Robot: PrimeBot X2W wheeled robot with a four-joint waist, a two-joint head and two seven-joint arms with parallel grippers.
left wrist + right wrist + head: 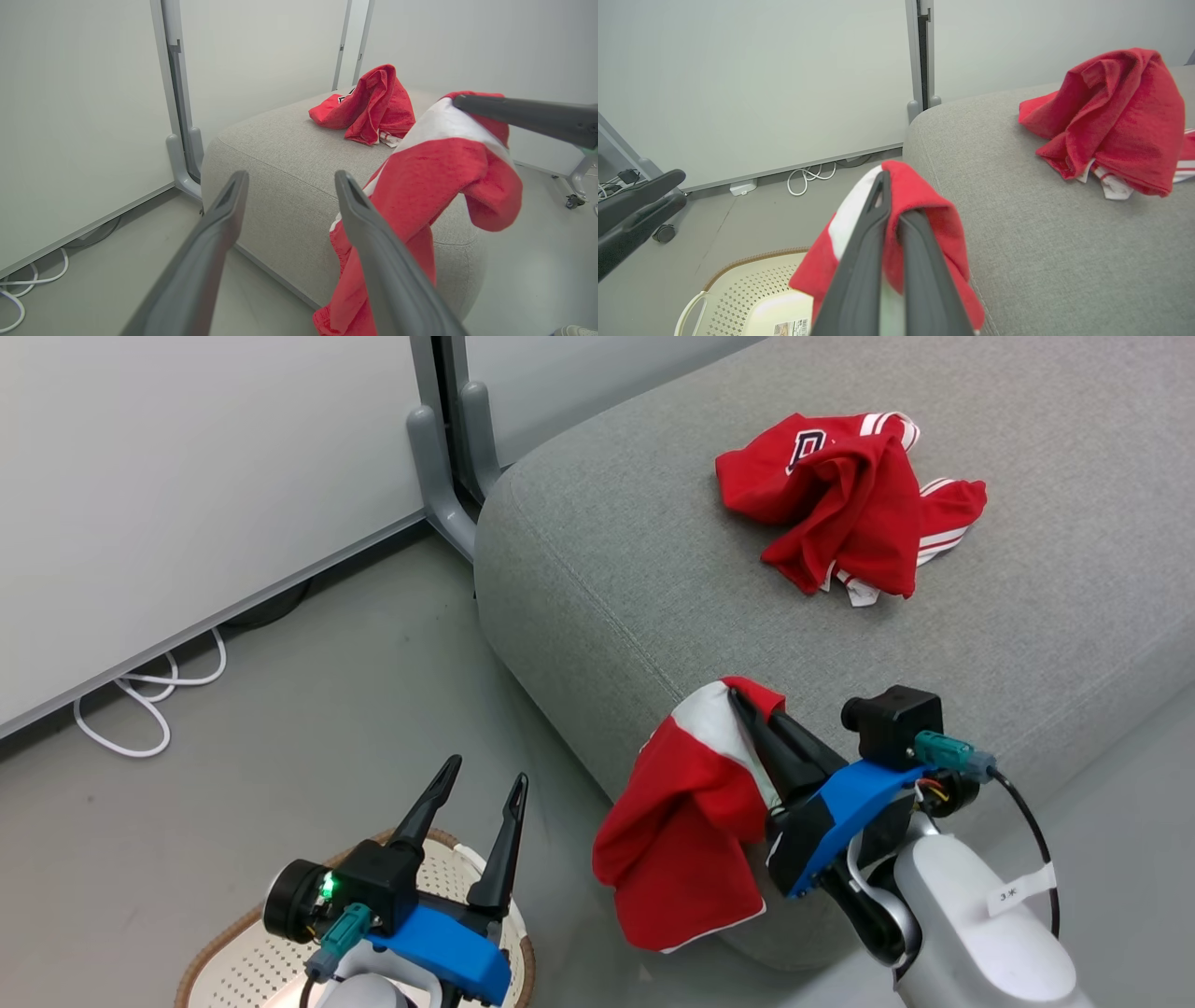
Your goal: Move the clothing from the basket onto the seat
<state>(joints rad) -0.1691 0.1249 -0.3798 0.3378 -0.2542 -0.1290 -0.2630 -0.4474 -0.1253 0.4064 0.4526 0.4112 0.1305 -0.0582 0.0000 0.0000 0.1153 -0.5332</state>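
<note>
Two soft red garments lie apart. The crumpled red jersey with black-and-white print (pixel 840 495) rests on top of the large grey woven-fabric sofa (pixel 635 579), well back from its rounded edge. The plain red garment with a broad white band (pixel 681 821) hangs in the air at the sofa's near corner, pinched close to that band by the right arm's fingers (pixel 780 747), which are clenched tight on the cloth. Its loose folds droop down in front of the sofa's side; whether they touch it I cannot tell. The left arm's fingers (pixel 429 803) stand spread wide and grasp nothing. They hover above the small cream perforated plastic basket with a brown woven-look rim (pixel 252 961), which sits on the grey floor (pixel 280 691) near the sofa; a label lies on its bottom.
</note>
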